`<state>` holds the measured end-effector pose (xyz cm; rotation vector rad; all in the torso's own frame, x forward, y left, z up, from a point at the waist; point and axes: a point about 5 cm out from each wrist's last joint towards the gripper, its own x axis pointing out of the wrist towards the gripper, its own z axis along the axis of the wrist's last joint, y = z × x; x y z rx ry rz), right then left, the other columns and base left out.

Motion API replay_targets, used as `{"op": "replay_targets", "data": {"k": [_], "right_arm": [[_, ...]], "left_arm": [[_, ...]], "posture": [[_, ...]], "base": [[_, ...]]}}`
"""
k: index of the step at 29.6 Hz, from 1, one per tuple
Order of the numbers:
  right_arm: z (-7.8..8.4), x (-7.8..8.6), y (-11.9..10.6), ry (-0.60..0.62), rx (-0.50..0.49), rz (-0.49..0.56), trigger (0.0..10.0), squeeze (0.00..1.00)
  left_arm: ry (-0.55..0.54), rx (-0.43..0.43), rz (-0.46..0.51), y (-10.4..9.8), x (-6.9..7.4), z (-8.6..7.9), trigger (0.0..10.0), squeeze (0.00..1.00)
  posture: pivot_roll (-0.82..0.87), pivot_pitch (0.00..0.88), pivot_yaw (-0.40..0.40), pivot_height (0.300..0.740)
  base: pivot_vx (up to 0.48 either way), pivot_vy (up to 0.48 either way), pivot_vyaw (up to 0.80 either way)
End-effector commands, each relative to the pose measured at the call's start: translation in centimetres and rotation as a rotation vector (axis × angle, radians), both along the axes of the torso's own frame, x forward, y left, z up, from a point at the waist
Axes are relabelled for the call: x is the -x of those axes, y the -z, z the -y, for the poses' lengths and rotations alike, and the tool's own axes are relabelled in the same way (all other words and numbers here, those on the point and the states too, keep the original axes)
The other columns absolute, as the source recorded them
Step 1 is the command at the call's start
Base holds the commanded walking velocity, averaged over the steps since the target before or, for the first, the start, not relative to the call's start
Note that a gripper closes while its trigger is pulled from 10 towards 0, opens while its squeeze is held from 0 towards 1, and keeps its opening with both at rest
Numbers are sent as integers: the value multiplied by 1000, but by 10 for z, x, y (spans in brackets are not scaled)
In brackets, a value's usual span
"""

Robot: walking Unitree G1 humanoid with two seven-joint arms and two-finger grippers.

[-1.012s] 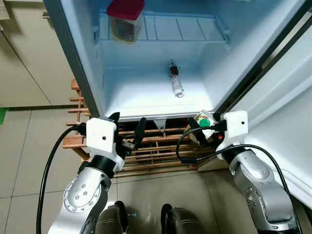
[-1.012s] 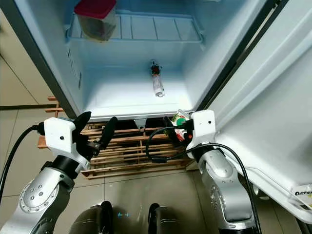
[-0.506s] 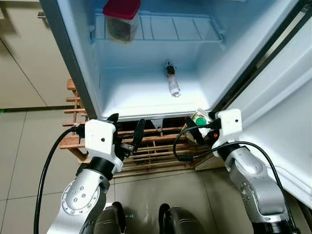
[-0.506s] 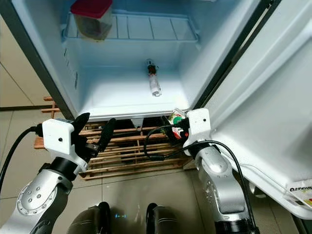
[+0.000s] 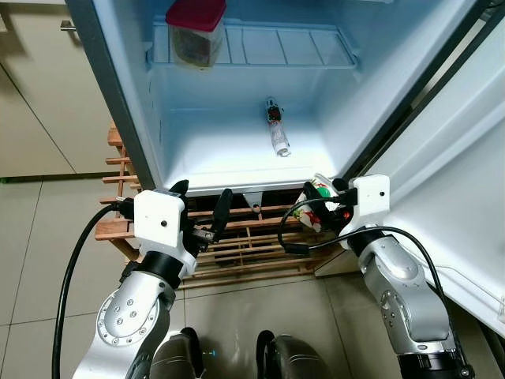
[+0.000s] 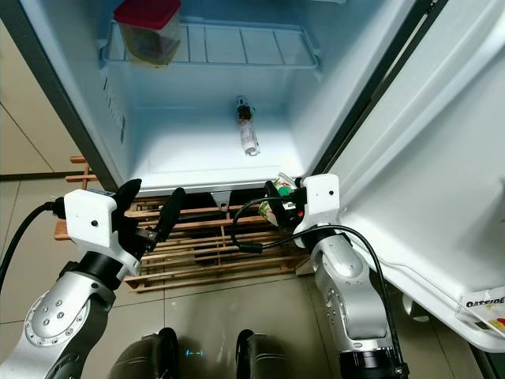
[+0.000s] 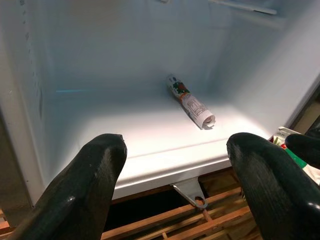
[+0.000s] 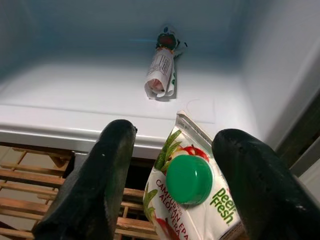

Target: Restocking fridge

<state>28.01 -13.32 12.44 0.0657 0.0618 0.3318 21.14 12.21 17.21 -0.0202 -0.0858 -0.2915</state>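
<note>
Change: against the picture a second ago, the right gripper [image 6: 278, 201] with its juice carton [image 8: 192, 197] sits closer to the front lip of the fridge [image 5: 237, 185]; the whole view has also shifted, so part of that is the robot's own movement.
Meaning: in my judgement the carton is on its way in but not yet placed; it is below and just outside the fridge floor [image 6: 197, 154], at its right front corner.
Right gripper: pinching the carton between its two black fingers [image 8: 102, 185], green cap facing the wrist camera.
Left gripper: fingers spread and holding nothing, the left gripper [image 5: 200, 219] hovers before the left part of the fridge opening, much as a second ago.
Carton position: tilted, its top edge near the white lip, apart from anything inside.
Inside the fridge: a rolled tube-like packet [image 5: 276, 138] lies on the floor near the back middle; a red-lidded container [image 5: 195, 31] stands on the wire shelf [image 6: 237, 43] above, at the left.
Around: a wooden slatted rack [image 5: 245, 245] lies under the fridge; the open door [image 6: 426, 197] stands to the right.
In the way: the lip must be cleared by lifting; the door edge is close on the right; the rolled packet is well apart from the front corner.
</note>
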Motion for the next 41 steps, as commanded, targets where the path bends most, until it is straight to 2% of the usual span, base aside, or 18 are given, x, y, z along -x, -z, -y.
{"op": "replay_targets", "data": {"k": [1, 9, 13, 25, 30, 31, 36, 39, 41], "right_arm": [[1, 8, 29, 0, -7, -136, 0, 0], [0, 12, 34, 11, -35, -149, 0, 0], [-4, 13, 28, 0, -41, -125, 0, 0], [-3, 16, 32, 2, -30, -127, 0, 0], [1, 10, 17, 29, -13, -40, 0, 0], [2, 6, 2, 53, -30, 25, 0, 0], [-2, -5, -47, 55, -52, 213, 0, 0], [-3, -9, -60, 48, -66, 253, 0, 0], [-3, -9, -62, 48, -69, 255, 0, 0]], "left_arm": [[7, -6, -11, 0, 2, 0, 10000, 0], [13, -12, -17, 0, 3, -1, 10000, 0], [18, -13, -20, 0, 2, -2, 10000, 0], [21, -15, -29, 0, 4, -2, 10000, 0], [24, -16, -32, 0, 4, -2, 10000, 0], [24, -16, -32, 0, 4, -2, 10000, 0], [25, -15, -34, 0, 3, -2, 10000, 0], [28, -12, -32, 0, 2, 0, 10000, 0], [29, -11, -31, 0, 2, 0, 10000, 0]], "posture": [[9, 231, -106, 740], [11, 244, -93, 740], [7, 248, -88, 740], [11, 259, -84, 740], [11, 259, -84, 740], [9, 261, -81, 740], [1, 259, -81, 740], [-1, 256, -83, 740], [-1, 256, -83, 740]], "base": [[0, 0, 0], [0, 0, 0], [0, 0, 0], [0, 0, 0], [0, 0, 0], [0, 0, 0], [0, 0, 0], [0, 0, 0], [0, 0, 0]]}}
